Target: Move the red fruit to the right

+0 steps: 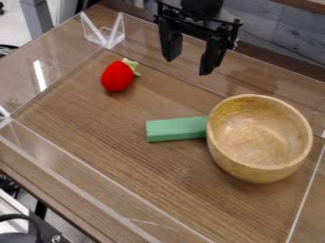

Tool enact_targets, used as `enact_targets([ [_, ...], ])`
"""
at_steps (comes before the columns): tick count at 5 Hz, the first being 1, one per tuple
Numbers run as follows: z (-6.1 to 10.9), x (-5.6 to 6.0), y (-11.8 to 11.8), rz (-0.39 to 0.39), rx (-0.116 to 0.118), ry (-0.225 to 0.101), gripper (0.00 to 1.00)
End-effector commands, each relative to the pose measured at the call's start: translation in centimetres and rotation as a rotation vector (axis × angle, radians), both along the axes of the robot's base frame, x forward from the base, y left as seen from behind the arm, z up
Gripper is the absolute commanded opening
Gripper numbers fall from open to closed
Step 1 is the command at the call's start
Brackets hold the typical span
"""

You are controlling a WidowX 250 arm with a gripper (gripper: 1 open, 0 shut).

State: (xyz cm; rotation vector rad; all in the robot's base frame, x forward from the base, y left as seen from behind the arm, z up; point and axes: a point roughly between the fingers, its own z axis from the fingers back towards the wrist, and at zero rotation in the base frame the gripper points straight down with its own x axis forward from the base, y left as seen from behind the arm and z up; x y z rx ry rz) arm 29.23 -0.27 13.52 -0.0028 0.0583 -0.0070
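Note:
The red fruit [120,76], a small strawberry-shaped toy with a green leafy top, lies on the wooden tabletop at the left of the camera view. My gripper [188,61] hangs above the back of the table, pointing down, to the right of the fruit and apart from it. Its two black fingers stand open with nothing between them.
A wooden bowl [259,137] sits at the right, with a green rectangular block [177,129] lying against its left side. Clear acrylic walls [102,32] fence the wooden table [102,161] on all sides.

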Motion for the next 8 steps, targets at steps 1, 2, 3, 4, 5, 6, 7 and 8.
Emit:
enact_targets([
  [1,-0.6,-0.3,0.1,0.010,0.000,0.016,1.00],
  [2,-1.2,-0.6,2.9,-0.077,0.005,0.005,1.00],
  [3,-1.9,-1.0,7.0,-0.162,0.010,-0.027,1.00],
  [4,-2.1,-0.9,8.7,-0.088,0.024,-0.075,1.00],
  [5,-2.5,-0.5,9.1,0.002,0.038,-0.105,1.00],
  [6,-3.3,-0.2,11.0,0.044,0.045,-0.120,1.00],
  [7,-4.4,0.3,12.7,0.077,0.048,-0.144,1.00],
  [8,-4.5,0.1,13.0,0.088,0.057,-0.157,1.00],
])
